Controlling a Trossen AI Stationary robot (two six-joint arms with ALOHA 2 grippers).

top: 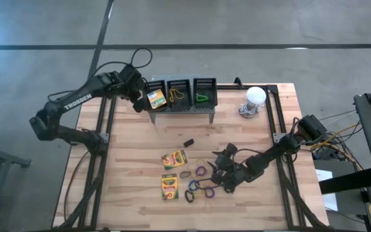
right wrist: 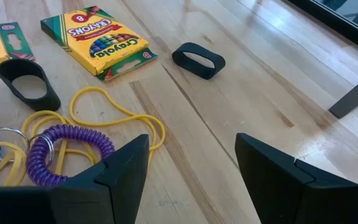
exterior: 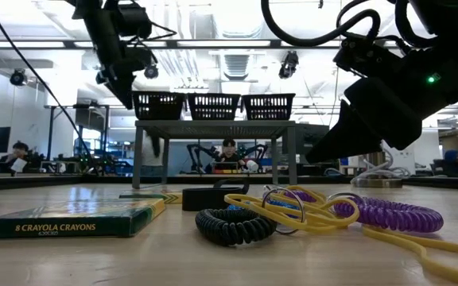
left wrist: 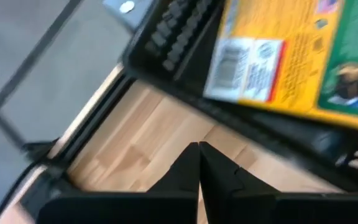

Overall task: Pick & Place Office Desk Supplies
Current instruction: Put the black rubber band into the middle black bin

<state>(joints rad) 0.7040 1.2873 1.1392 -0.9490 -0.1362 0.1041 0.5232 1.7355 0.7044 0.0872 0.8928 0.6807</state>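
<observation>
Hovering clenched and empty, left gripper (top: 136,96) beside the crayon box (top: 156,98) seemingly binned in the stand (top: 180,96); right gripper (top: 223,175), spread and empty, needing a lowering onto the loops (top: 198,187) well apart from that stand.

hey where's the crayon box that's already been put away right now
In the high view, that crayon box sits in the leftmost of the three black baskets on the grey stand, at the table's far edge, just beside the shut left gripper.
</observation>
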